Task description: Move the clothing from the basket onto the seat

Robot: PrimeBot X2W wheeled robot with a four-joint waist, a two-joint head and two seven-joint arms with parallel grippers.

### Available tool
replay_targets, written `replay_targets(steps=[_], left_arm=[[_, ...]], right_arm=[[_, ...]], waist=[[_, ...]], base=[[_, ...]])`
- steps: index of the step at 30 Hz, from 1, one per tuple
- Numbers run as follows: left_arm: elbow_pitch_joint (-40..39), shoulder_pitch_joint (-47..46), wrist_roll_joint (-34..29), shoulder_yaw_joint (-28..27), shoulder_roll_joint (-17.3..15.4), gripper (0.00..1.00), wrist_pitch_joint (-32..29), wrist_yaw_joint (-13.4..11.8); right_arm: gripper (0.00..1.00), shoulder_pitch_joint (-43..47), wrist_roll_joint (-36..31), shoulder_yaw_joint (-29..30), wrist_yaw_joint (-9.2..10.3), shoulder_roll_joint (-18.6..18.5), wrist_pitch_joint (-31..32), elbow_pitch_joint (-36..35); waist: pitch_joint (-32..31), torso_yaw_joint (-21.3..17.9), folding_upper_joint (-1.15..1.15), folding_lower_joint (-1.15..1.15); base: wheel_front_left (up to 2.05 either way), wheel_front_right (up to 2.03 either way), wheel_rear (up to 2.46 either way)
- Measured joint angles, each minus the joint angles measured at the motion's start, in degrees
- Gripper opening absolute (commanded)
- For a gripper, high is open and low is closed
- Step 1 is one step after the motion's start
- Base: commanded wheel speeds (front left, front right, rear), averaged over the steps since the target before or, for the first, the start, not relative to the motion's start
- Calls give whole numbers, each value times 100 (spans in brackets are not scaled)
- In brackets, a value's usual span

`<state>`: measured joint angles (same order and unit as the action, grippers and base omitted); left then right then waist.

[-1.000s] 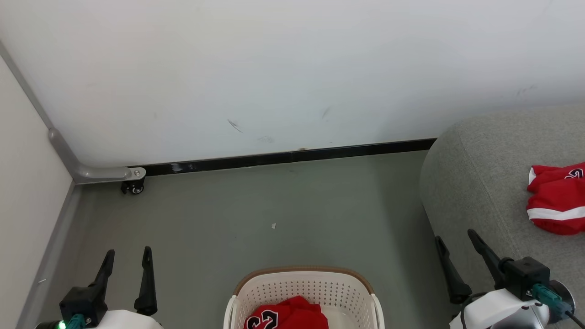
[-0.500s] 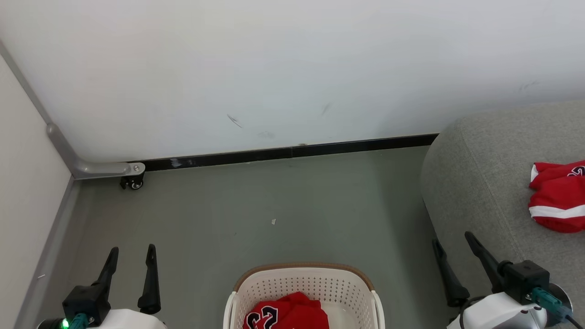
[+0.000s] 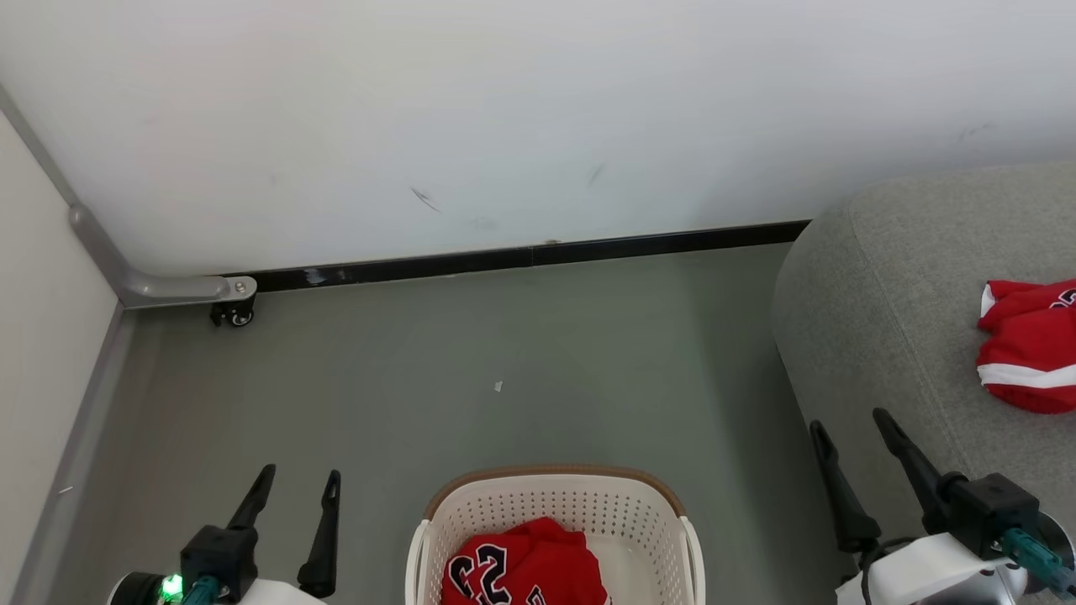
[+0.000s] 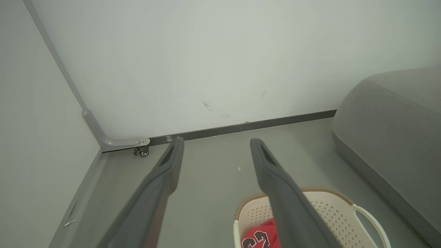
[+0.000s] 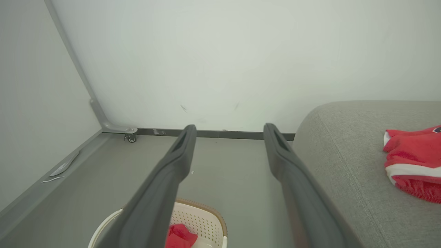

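Both sets of fingers spread, empty: left gripper (image 3: 300, 475), right gripper (image 3: 848, 422). Red clothing (image 3: 525, 571) lies in the basket (image 3: 551, 475) between them; another piece (image 3: 1030, 349) on the seat (image 3: 891, 277) beyond the right fingers. Risk: a shallow pinch could let fabric slip.

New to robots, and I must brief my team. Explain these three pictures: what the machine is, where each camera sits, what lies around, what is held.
This is a wheeled robot with two arms, each ending in a two-fingered hand. One picture looks down from its head: the left hand at lower left, the right hand at lower right, both open and empty. The other two come from wrist cameras looking along each hand's dark fingers. On the floor between the hands stands a white basket holding red clothing. To the right, a grey seat carries another red garment.
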<state>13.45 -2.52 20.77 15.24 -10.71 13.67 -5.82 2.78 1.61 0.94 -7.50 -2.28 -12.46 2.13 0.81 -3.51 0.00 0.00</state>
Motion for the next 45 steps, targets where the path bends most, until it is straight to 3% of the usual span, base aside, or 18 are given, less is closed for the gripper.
replay_targets(steps=[22,29,34,45], left_arm=[[922,-992,-929,1271,126,100,-419,559],[1233,-1385,-1152,1584,194,100,-504,709],[1452,-1718,-1649,1953,172,100,-505,810],[1944,-2258,-2060,2239,245,100,-553,856]], right_arm=[[100,208,-96,896,0,21,-49,-793],[100,163,-22,939,0,25,-58,-1037],[100,130,111,899,0,26,-64,-1125],[100,-261,334,879,0,30,-76,-1263]], waist=[[828,-229,0,0],[1221,-328,0,0],[1540,-413,0,0],[2307,-632,0,0]], base=[[0,0,0],[0,0,0],[0,0,0],[0,0,0]])
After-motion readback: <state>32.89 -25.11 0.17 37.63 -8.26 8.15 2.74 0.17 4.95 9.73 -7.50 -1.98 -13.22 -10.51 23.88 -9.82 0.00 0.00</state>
